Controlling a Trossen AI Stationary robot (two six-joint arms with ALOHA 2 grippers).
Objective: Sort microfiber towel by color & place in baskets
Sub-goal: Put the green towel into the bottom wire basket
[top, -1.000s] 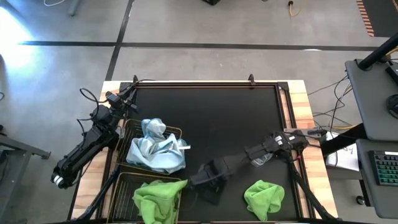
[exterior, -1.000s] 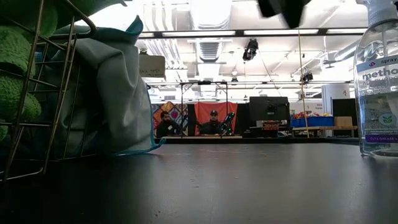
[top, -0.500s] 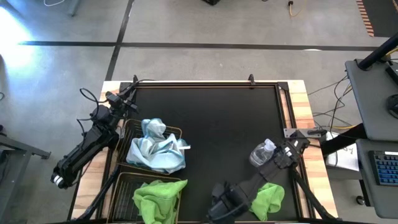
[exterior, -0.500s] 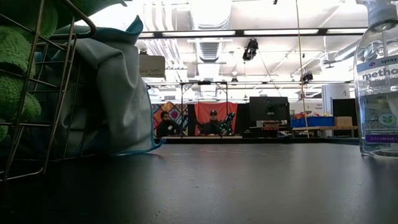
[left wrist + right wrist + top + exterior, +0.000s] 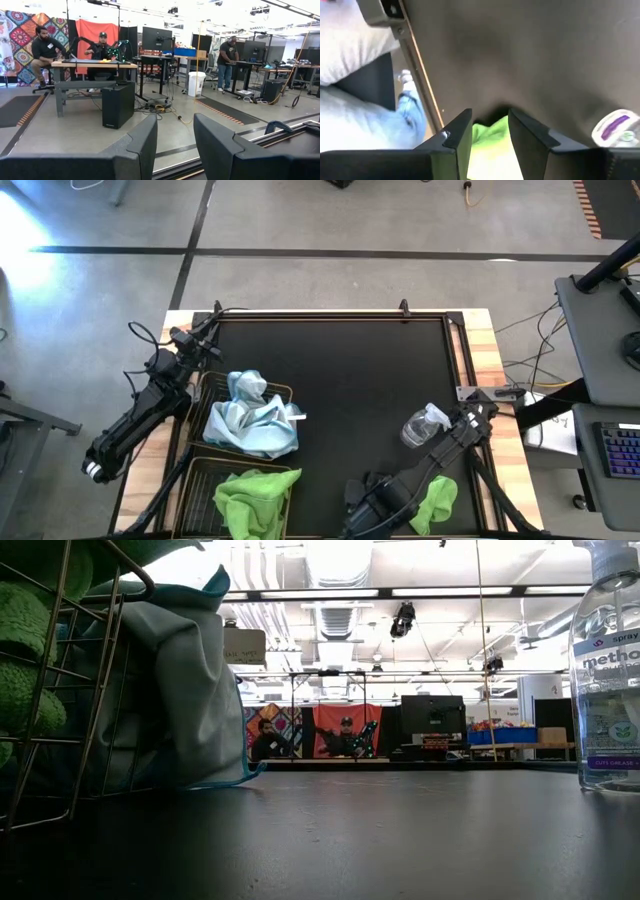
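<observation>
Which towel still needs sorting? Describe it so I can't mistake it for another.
On the black table, look at the near right corner, beside the clear spray bottle. The lime green towel lies there, loose on the tabletop under the right arm. The other green towel already sits inside a wire basket on the left.

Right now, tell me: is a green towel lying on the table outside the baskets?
Yes: one green towel lies on the black table, right of both baskets.

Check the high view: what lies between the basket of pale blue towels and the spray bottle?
Nothing: between the basket holding pale blue towels and the spray bottle, the high view shows only bare black table.
</observation>
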